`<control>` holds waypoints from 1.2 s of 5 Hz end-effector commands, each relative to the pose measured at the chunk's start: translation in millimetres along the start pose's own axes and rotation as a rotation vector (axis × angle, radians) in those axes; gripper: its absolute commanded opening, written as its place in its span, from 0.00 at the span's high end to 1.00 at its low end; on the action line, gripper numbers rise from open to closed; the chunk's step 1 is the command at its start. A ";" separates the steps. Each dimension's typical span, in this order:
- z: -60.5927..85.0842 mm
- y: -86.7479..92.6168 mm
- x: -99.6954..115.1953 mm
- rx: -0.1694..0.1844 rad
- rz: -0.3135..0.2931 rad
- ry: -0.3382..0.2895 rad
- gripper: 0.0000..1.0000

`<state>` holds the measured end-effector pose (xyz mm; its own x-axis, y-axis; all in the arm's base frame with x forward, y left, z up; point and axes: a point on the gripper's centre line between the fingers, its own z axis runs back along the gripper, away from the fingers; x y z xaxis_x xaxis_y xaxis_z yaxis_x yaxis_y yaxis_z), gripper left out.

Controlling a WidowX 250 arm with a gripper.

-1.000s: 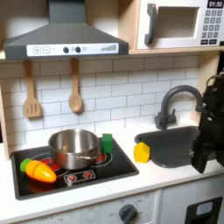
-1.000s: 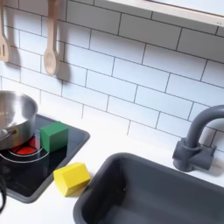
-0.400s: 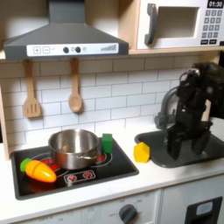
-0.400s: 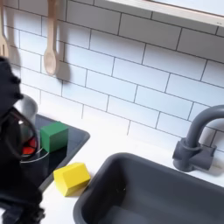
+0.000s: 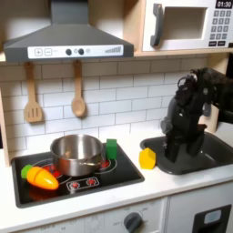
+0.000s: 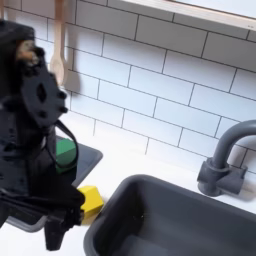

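Observation:
My black gripper (image 5: 171, 161) hangs low over the left rim of the dark sink (image 5: 207, 153), just right of a yellow block (image 5: 146, 158) on the white counter. In the second exterior view the gripper (image 6: 35, 230) stands in front of the yellow block (image 6: 93, 200) and covers part of it; one dark finger (image 6: 54, 228) points down beside the block. The jaws look spread, with nothing between them. A green block (image 5: 111, 148) stands on the stove (image 5: 91, 182) behind the yellow one, and my arm partly hides the green block (image 6: 66, 151) in the second exterior view.
A steel pot (image 5: 77, 154) and an orange and green toy vegetable (image 5: 38, 176) sit on the stove. The grey faucet (image 6: 224, 160) rises behind the sink (image 6: 170, 215). Two wooden utensils (image 5: 78, 95) hang on the tiled wall, under a hood (image 5: 64, 41) and microwave (image 5: 187, 25).
My arm has swung in from the first exterior view's right edge, across the sink, and down to the sink's left rim beside the yellow block. The blocks and pot have not moved.

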<state>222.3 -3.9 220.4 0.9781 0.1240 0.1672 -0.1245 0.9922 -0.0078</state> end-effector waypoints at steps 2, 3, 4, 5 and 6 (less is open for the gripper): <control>-33.2 5.2 32.2 0.021 0.132 0.003 0.00; -41.5 10.4 44.3 0.010 0.182 -0.010 0.00; -44.9 12.9 51.0 -0.075 0.162 -0.011 0.00; -41.5 14.9 53.5 -0.067 0.180 -0.025 0.00; -41.5 15.5 53.6 -0.070 0.178 -0.025 0.00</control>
<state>279.7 18.7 188.3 0.9372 0.2982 0.1811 -0.2824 0.9532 -0.1083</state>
